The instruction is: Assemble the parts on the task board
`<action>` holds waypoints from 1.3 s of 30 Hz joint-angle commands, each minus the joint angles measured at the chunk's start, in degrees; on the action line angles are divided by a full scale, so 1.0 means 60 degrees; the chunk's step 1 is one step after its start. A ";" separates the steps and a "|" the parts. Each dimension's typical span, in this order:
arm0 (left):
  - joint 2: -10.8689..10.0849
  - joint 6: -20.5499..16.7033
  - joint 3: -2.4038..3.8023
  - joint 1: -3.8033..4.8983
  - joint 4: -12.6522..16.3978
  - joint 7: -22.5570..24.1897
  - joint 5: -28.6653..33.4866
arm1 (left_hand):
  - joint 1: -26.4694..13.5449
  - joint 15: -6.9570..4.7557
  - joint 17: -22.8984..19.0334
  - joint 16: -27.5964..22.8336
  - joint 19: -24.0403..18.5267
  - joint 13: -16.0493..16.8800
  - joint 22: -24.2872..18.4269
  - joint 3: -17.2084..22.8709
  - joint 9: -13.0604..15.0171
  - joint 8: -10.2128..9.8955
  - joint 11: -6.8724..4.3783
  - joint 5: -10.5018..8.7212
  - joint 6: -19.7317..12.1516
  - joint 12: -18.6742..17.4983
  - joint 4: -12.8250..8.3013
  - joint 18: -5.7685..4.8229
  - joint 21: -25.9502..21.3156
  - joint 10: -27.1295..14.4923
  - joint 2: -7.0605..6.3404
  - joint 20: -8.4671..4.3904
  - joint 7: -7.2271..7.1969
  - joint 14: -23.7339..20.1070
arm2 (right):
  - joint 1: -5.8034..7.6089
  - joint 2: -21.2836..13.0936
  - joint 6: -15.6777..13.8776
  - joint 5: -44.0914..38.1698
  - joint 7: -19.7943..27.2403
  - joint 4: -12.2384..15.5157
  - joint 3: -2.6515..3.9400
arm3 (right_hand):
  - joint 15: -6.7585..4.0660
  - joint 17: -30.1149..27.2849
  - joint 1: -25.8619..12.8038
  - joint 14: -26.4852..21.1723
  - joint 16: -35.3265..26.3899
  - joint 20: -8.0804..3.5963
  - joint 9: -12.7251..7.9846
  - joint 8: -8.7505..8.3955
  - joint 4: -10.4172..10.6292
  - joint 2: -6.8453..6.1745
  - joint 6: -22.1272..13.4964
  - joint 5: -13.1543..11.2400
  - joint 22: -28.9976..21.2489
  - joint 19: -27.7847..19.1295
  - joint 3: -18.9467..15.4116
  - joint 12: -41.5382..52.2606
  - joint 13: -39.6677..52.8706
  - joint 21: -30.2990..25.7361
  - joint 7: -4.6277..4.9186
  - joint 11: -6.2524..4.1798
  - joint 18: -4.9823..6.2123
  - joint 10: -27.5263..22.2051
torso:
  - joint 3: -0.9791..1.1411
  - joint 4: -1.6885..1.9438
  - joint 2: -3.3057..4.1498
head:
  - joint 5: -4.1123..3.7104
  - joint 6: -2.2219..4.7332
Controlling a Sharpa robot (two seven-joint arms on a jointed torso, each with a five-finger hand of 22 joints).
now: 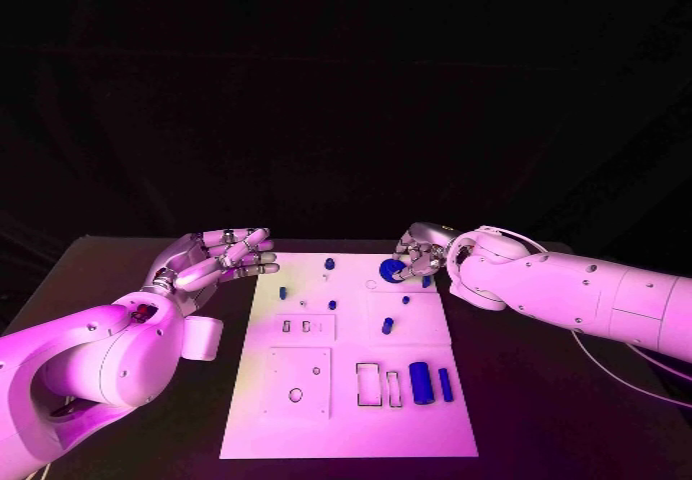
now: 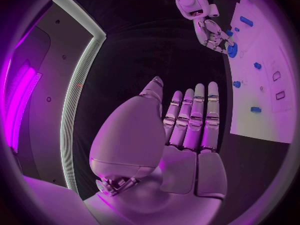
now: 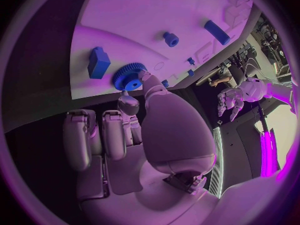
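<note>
At the table's left side, the left hand [image 1: 216,262] hovers beside the board's far-left corner, fingers close together and only slightly bent, holding nothing. In the left wrist view the same hand [image 2: 187,130] shows a flat palm with fingers straight and close side by side, nothing between them. It stands just off the board's left edge, apart from it.

The board [image 1: 289,430] lies centred on the black table [image 1: 548,420], long side running away from the robot. No writing or label can be read on it. Near end: one raised square plate on the left, with a smaller oblong plate beyond it, then outlined slots, then a thick blue bar [image 1: 420,383] and a thin blue bar [image 1: 446,384] side by side toward the right edge. Mid-board: a small blue peg [image 1: 387,325], with smaller blue pieces farther up. Near the far edge stands a blue stud [image 1: 329,264].

At the far-right corner the right hand [image 1: 421,254] pinches a blue gear [image 1: 392,270] between thumb and fingertip; other fingers curled in. In the right wrist view the gear [image 3: 129,77] sits at the fingertips, at the board's surface; whether it touches cannot be told. A blue block [image 3: 98,62] stands just beside it, near the board's edge.

Bare table flanks the board on both long sides, wider on the right near end.
</note>
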 commanded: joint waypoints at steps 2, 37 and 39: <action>0.0012 0.0171 0.0007 0.0012 0.0021 0.0036 -0.0041 | 0.0074 0.0048 0.0016 -0.0044 0.0061 -0.0013 0.0008 -0.0051 -0.0011 -0.0062 0.0033 -0.0049 -0.0001 -0.0052 0.0028 0.0125 0.0050 0.0019 0.0002 0.0015 0.0040 0.0035 | -0.0035 0.0048 0.0329 -0.0152 -0.0013 -0.0029 -0.0009 | 0.0037 0.0838 0.0154 0.0653 0.0077 0.0059 0.0024 0.0087 0.0023 0.0051 0.0120 0.0060 0.1418 0.0151 0.0021 0.0126 0.0124 0.0053 -0.0025 -0.0021 -0.0111 0.0119 | 0.0003 0.0018 0.0000 | -0.0009 -0.0019; 0.0040 0.0208 0.0007 0.0012 -0.0019 0.0000 -0.0041 | 0.0090 0.0046 0.0022 -0.0052 0.0063 -0.0012 0.0006 -0.0043 -0.0010 -0.0069 0.0031 -0.0045 0.0004 -0.0064 0.0027 0.0124 0.0052 0.0024 0.0025 0.0013 0.0039 0.0046 | 0.0063 0.0017 -0.1990 -0.2151 0.0122 0.1245 0.0019 | -0.0224 0.1272 0.0564 0.0733 0.0293 -0.0191 0.0274 0.0396 -0.0399 0.0069 0.1288 -0.0147 0.2105 0.0649 0.2433 0.1284 0.1461 0.0505 -0.0356 -0.0327 -0.0287 0.0924 | -0.0007 0.0031 -0.0010 | 0.0027 0.0097; 0.0051 0.0212 0.0007 0.0012 -0.0021 -0.0001 -0.0041 | 0.0094 0.0045 0.0023 -0.0054 0.0063 -0.0012 0.0006 -0.0042 -0.0010 -0.0070 0.0031 -0.0044 0.0005 -0.0065 0.0026 0.0124 0.0053 0.0024 0.0028 0.0013 0.0039 0.0047 | 0.0088 0.0158 -0.2039 -0.2387 0.0021 0.1334 0.0020 | -0.0225 0.1280 0.0529 0.0735 0.0297 -0.0192 0.0281 0.0393 -0.0398 0.0043 0.1297 -0.0141 0.2134 0.0671 0.2488 0.1291 0.1472 0.0526 -0.0357 -0.0328 -0.0295 0.0934 | -0.0005 0.0045 -0.0003 | 0.0030 0.0100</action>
